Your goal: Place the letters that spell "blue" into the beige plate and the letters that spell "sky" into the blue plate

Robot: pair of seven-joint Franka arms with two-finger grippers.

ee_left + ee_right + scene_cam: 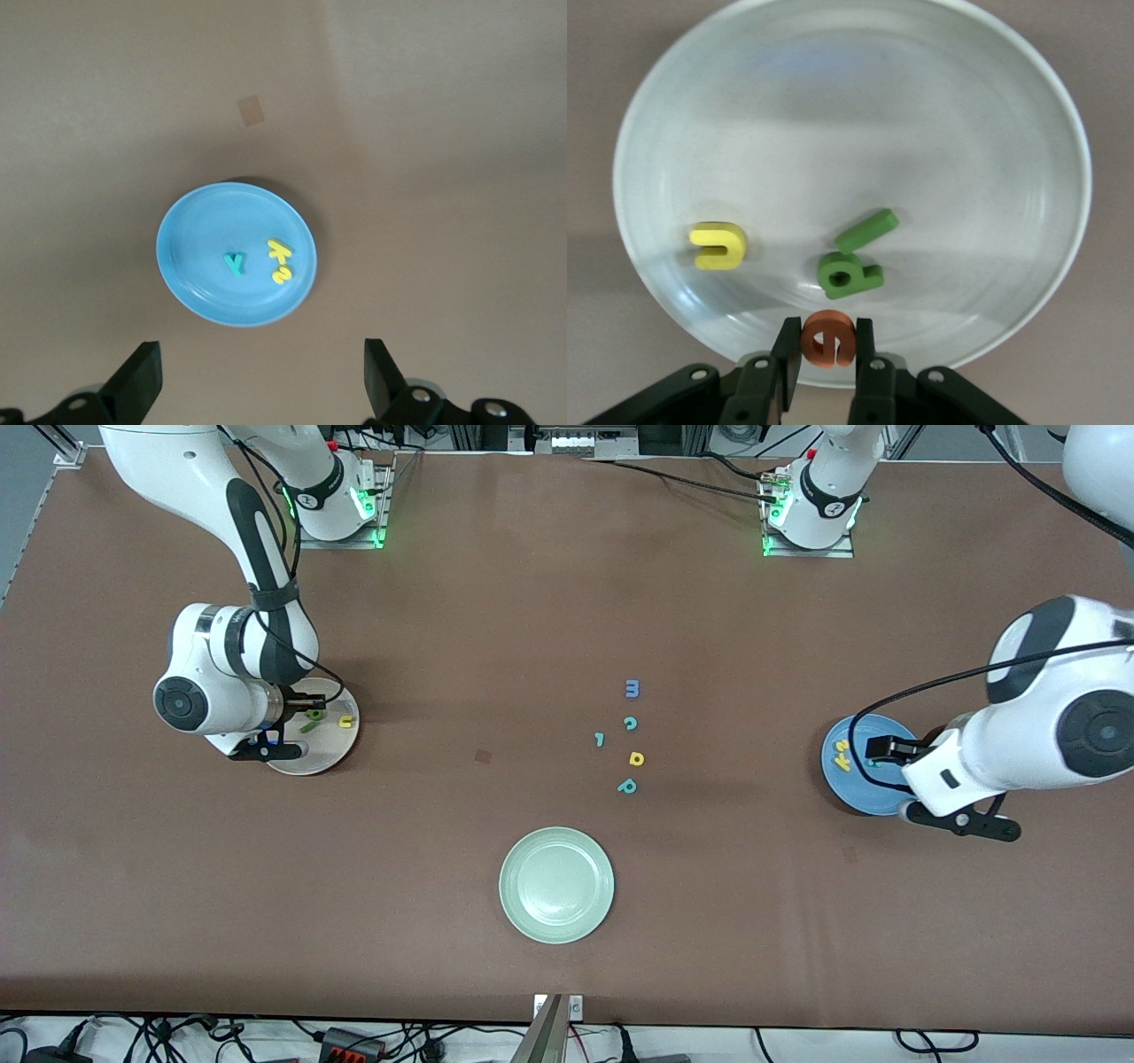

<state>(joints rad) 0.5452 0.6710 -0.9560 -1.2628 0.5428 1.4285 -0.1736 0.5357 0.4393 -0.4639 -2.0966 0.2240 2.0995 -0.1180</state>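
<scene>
plain brown worktop (496, 602), cream-beige plate (850, 115) carrying yellow u (718, 245), green b (847, 275), dark green l (867, 229), orange e (829, 338) between black fingers (785, 354), blue plate (204, 266) with teal y (234, 263), yellow k (280, 251), yellow s (279, 275), pale green plate (556, 885)
</scene>
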